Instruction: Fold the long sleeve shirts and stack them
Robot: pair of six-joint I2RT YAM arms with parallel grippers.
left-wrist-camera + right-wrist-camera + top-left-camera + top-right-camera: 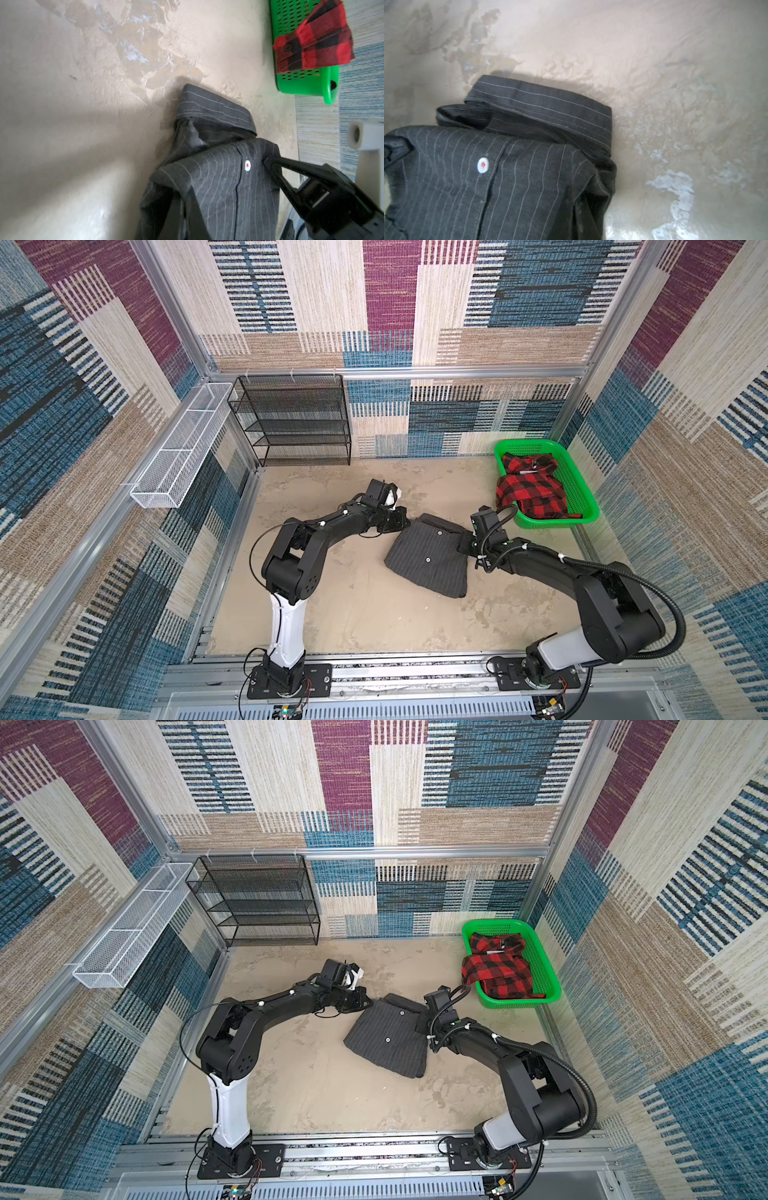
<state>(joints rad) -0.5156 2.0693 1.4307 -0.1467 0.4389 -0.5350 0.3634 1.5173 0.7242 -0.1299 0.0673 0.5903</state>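
The dark grey pinstripe shirt [428,562] [386,1042] lies folded in the middle of the table, its collar [550,108] towards the back. My left gripper [409,523] [187,195] is shut on the shirt's corner at the left of the collar end. At the corner on the other side, my right gripper [461,545] [417,1025] is shut on the cloth too; it also shows in the left wrist view as the right gripper [270,164]. Cloth hides little of both pairs of fingers. The red-and-black check shirt [532,493] [315,41] lies crumpled in the green basket [582,489] [301,83].
The green basket stands at the back right against the wall. A black mesh shelf [295,418] stands at the back left. A white wire tray [178,448] hangs on the left wall. Bare beige table [353,605] lies in front of the shirt.
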